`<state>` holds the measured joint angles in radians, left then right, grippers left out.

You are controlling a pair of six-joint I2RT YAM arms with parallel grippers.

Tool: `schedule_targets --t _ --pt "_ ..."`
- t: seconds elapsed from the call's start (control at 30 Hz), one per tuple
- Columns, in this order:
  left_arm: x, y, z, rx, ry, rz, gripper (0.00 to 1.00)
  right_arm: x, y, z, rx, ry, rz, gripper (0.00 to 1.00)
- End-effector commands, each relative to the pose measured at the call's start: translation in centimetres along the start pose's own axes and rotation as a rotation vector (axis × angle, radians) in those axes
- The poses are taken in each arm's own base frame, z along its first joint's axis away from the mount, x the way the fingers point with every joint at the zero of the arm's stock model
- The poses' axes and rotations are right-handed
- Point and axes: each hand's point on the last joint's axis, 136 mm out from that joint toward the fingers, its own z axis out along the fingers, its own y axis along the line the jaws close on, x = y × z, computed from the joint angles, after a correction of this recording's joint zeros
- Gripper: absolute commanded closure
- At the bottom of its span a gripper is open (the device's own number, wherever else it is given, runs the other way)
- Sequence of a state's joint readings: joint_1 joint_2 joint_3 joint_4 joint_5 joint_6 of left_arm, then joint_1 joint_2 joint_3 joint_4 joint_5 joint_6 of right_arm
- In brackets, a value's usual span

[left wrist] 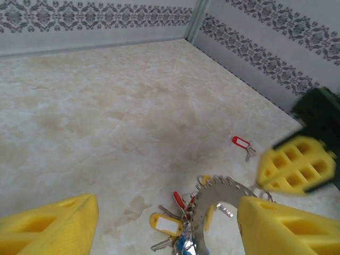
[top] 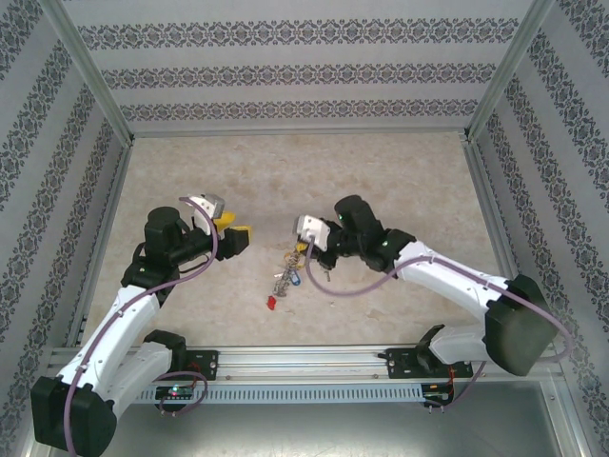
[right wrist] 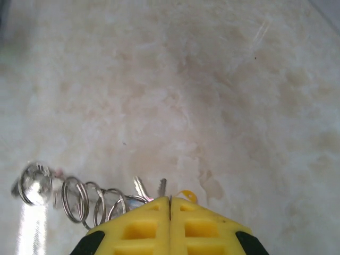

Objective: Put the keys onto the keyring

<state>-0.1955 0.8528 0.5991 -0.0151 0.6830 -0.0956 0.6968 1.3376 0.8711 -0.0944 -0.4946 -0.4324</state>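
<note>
So, the right gripper (right wrist: pixel 170 208) has its yellow fingers (right wrist: pixel 138 228) pressed flat together, and as far as I can see it's pinching the edge of the large grey metal keyring (left wrist: pixel 223 194); in the left wrist view the ring stands up on edge, with its fringe of small tagged keys (top: pixel 288 273) bunched low down by the beige marbled tabletop (top: pixel 381 181); in the right wrist view the wire loops trail off to the left of the fingertips, and two key tips poke out just in front of them.

The left gripper (left wrist: pixel 167 212) is spread wide with nothing between its fingers; it hovers near the ring, facing it, not touching it.

The small silver key with a red plastic tag (left wrist: pixel 241 143) lies flat on the table on its own, clearly apart from the ring; from above it sits to the right of the bunch. The silver key with a yellow plastic tag (left wrist: pixel 164 224) lies at the foot of the ring, right up against the bunch; honestly can't tell if it's threaded on or just lying there.
</note>
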Motion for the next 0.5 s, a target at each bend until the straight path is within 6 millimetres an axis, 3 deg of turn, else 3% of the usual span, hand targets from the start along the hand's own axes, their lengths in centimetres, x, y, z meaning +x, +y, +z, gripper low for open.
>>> schedule_targets --t 0.0,0.13,0.2,0.3,0.37,0.47 --pt "-0.6 -2.3 0.0 0.113 0.002 0.057 0.29 -2.4 1.1 0.2 -0.158 -0.085 0.253 1.00" --pt "0.3 -2.3 0.3 0.089 0.042 0.046 0.29 -1.8 -2.4 0.0 -0.038 -0.065 0.340 1.00" --pt "0.5 -1.9 0.1 0.060 0.047 0.046 0.29 -2.2 -5.0 -1.0 0.065 -0.071 0.347 1.00" --pt "0.1 -0.1 -0.4 -0.067 0.026 0.043 0.29 -3.5 -7.1 -2.6 0.142 -0.097 0.306 1.00" --pt "-0.2 1.2 -1.1 -0.164 0.004 0.046 0.29 -4.0 -7.6 -3.1 0.162 -0.089 0.248 1.00" --pt "-0.5 3.4 -2.6 -0.323 -0.045 0.033 0.29 -2.6 -6.2 -1.6 0.161 0.040 0.097 1.00"
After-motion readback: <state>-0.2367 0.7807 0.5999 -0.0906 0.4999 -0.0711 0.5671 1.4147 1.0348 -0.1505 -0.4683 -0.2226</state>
